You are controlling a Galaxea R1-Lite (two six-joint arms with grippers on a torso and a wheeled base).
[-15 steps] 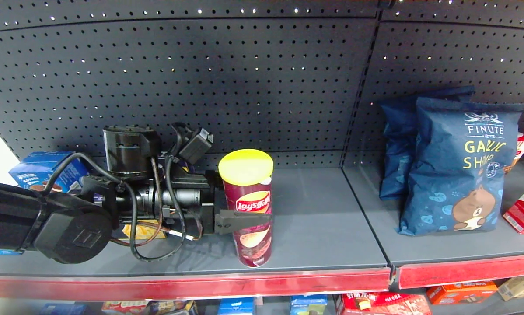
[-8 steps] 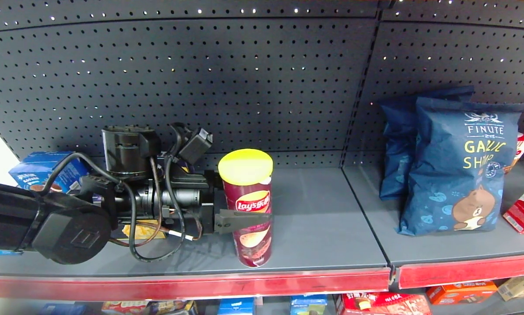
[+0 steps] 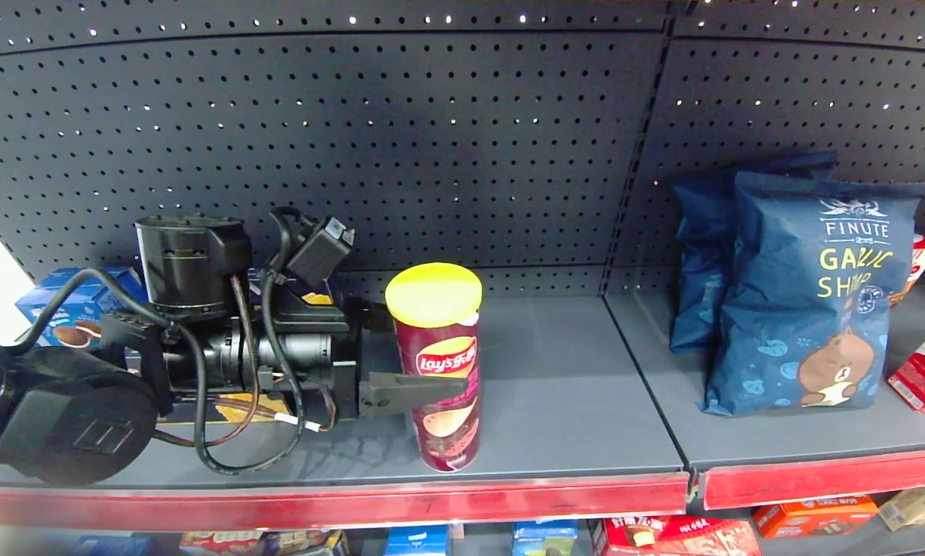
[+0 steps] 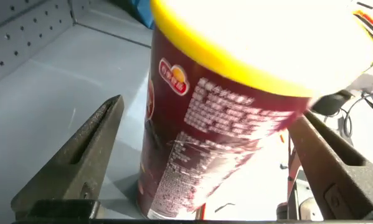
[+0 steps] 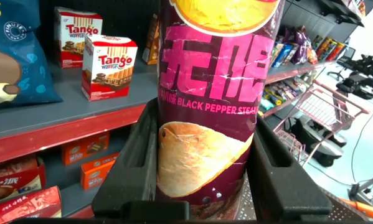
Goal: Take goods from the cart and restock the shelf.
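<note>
**Can on the shelf, left claw letting go**

The shelf (image 3: 570,401) carries blue snack bags (image 3: 802,293), well apart from the left claw (image 4: 206,115) on its fingertip side. That claw is spread wide. The chip can (image 3: 441,363) stands upright between its fingers, a gap showing on each side, near the shelf's front edge. The right claw (image 5: 205,158) is closed around a second can (image 5: 214,74). This looks like the release step. Next, the left claw should back straight out without clipping the can. The second can then wants a spot beside it.
</note>
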